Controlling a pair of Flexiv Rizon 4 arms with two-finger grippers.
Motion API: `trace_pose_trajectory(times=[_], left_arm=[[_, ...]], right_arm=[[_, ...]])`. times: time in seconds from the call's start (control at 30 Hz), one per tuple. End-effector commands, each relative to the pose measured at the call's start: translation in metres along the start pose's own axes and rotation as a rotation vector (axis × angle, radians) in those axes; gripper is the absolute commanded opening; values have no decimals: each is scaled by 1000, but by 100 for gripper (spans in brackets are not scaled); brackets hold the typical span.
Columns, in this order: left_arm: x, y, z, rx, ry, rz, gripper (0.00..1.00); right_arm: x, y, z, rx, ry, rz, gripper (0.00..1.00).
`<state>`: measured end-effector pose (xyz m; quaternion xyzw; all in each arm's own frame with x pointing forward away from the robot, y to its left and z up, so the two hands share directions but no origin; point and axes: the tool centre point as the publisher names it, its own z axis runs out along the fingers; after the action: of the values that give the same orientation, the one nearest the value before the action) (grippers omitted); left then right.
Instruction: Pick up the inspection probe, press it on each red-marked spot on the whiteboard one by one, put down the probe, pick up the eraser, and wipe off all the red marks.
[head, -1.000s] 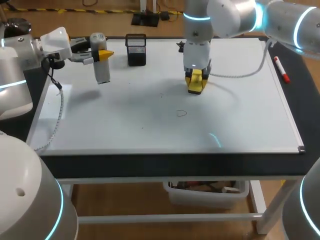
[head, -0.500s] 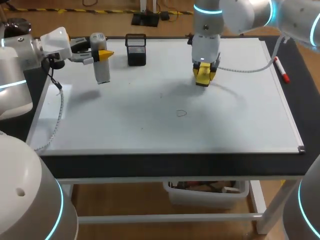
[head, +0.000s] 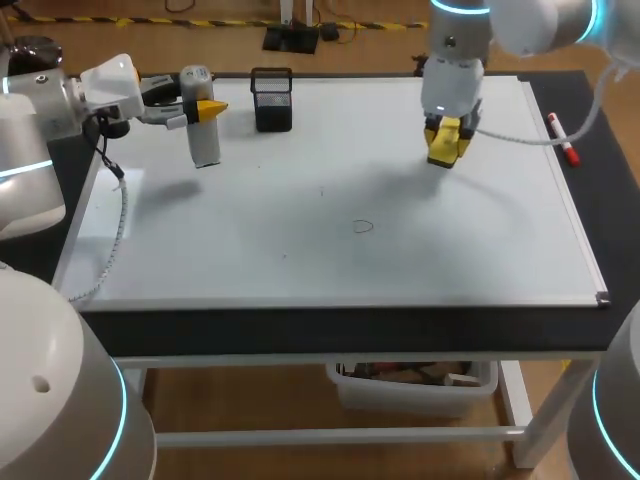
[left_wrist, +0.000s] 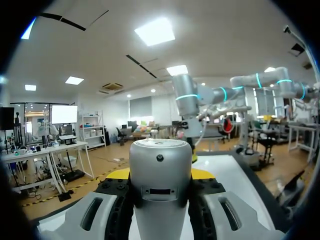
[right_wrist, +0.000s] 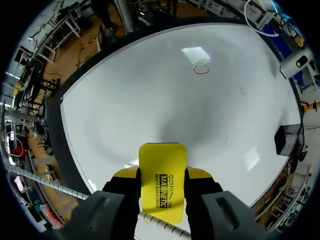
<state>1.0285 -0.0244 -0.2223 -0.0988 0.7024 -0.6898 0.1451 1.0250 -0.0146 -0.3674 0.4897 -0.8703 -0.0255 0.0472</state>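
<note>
Seen from above, a whiteboard (head: 300, 260) covers the table. My left gripper (head: 207, 108) comes in level from the side and sits over the board's 10 o'clock corner, its yellow-tipped fingers clamped on either side of a grey, cylinder-shaped probe (head: 203, 142) that stands upright. In the left wrist view the probe (left_wrist: 160, 185) fills the space between the fingers of that gripper (left_wrist: 160, 174). My right gripper (head: 447, 135) points down over the board at about 2 o'clock, its fingers closed on a yellow eraser (head: 445, 148). In the right wrist view the eraser (right_wrist: 161, 182) sticks out past the fingertips of the gripper (right_wrist: 161, 175), with the board ahead of it. One small red circle (right_wrist: 201, 69) is drawn on the board; from above, it (head: 362, 227) lies just off the centre toward 5 o'clock, well apart from the eraser. A black mesh cup (head: 272, 100) stands at the board's 11 o'clock edge, just beside the probe. A red marker (head: 562, 140) lies along the 2 o'clock edge.
</note>
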Motion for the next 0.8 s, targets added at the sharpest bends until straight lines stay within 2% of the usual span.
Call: trace_pose_trajectory(times=[0.03,0.37,0.8], left_arm=[[0,-1,0,2,1,1,0],[0,-1,0,2,1,1,0],[0,-1,0,2,1,1,0]], right_arm=[[22,-4,0,-8,-19,37,0],[45,-10,1,-28,-50,123,0],[52,-13,-1,-26,-48,170,0]])
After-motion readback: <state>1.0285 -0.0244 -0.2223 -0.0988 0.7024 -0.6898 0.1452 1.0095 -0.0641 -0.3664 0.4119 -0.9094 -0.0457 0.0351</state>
